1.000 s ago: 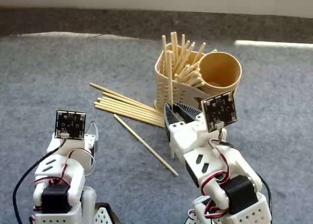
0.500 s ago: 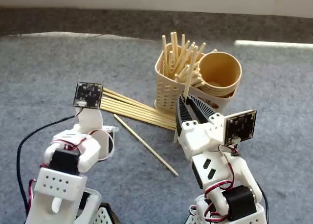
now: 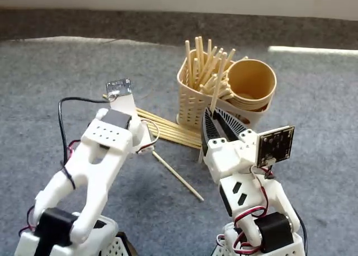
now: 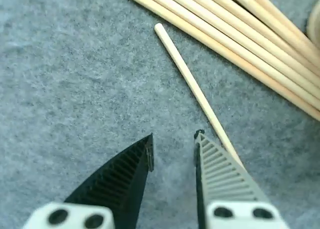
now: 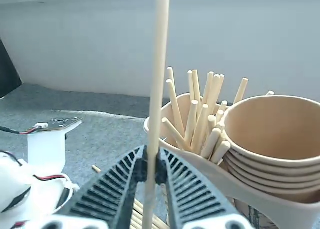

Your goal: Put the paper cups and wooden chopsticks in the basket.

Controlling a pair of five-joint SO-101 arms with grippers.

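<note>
Right claw grips upright chopstick near basket.

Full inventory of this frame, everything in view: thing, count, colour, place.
basket: one, cream, perforated, on the grey surface.
paper cups: nested stack of several, tan, in the basket, on its right in the high view.
upright chopsticks: many, pale wood, standing in the basket beside the cups.
chopstick bundle: several, pale wood, lying flat left of the basket.
loose chopstick: one, pale wood, lying apart from the bundle.
held chopstick: one, pale wood, upright.
grey surface: one, under everything.
left gripper: open, over the loose chopstick.
right gripper: shut on the held chopstick, near the basket.
</note>
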